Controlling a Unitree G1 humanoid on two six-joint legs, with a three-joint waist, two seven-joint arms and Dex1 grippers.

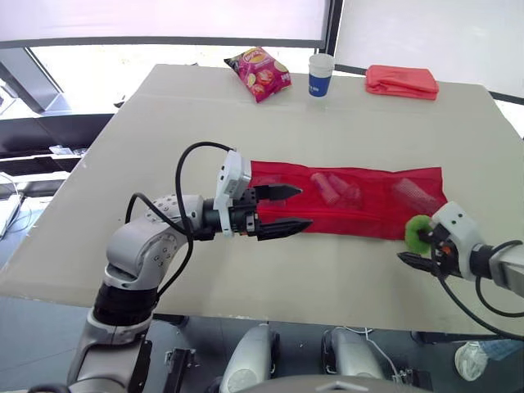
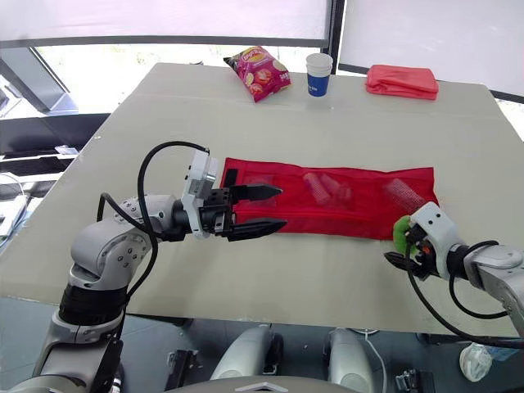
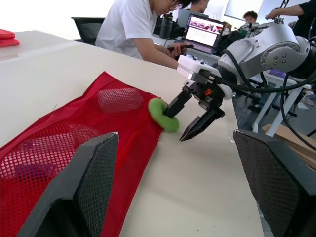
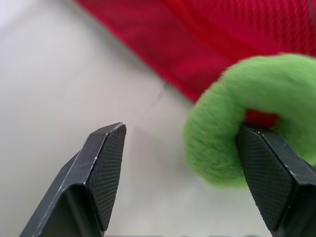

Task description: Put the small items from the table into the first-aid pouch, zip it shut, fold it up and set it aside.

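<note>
Green ring (image 1: 417, 232) hooked over right hand (image 1: 415, 249) finger, at pouch (image 1: 352, 202) edge

One flat red mesh pouch (image 1: 368, 214) is lying on one beige table (image 1: 164, 123). At least three clear tube-like items (image 1: 324, 187) are showing through its mesh; a faint fourth is too unclear to count. One fuzzy green ring (image 1: 416, 233) is hooked on the right gripper's finger at the pouch's end. Along the far edge, one red-and-pink snack bag (image 1: 259, 73), one white-and-blue paper cup (image 1: 320, 75) and one folded red cloth bundle (image 1: 401, 81) are resting. Two black-fingered grippers are reaching over the table: the left gripper (image 1: 304, 206) and the right gripper (image 1: 412, 248). Beyond the table, at least three people (image 3: 131, 27) are sitting by one open laptop (image 3: 205, 30).
</note>
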